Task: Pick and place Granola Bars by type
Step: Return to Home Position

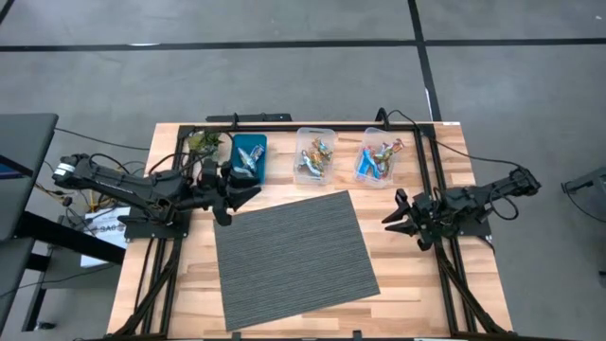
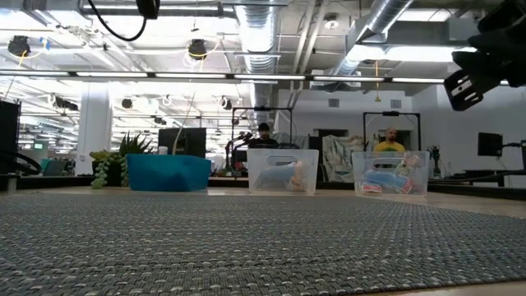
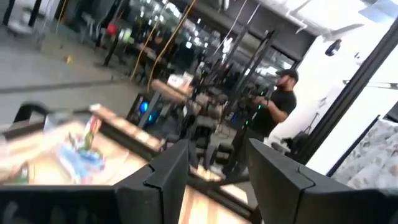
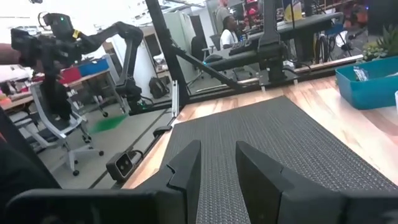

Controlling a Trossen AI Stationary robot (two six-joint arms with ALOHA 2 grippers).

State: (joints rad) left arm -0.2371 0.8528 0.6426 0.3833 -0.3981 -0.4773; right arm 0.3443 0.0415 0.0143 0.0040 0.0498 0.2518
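Observation:
Granola Bars in shiny wrappers lie in two clear tubs, one at the far middle [image 1: 315, 156] and one to its right [image 1: 382, 159]; a few more lie in the blue tray [image 1: 249, 156] at the far left. My left gripper [image 1: 237, 194] hovers just near of the blue tray, open, with nothing between its fingers [image 3: 217, 149]. My right gripper [image 1: 398, 220] is by the table's right side, pointing level across the grey mat [image 1: 294, 256]. Its fingers [image 4: 216, 149] stand a little apart and empty.
The grey woven mat [image 2: 263, 238] covers the table's middle and near part. A small green plant [image 1: 201, 142] stands left of the blue tray. A black frame [image 1: 431, 170] runs along the table's sides. People [image 3: 280, 99] are at work in the room beyond.

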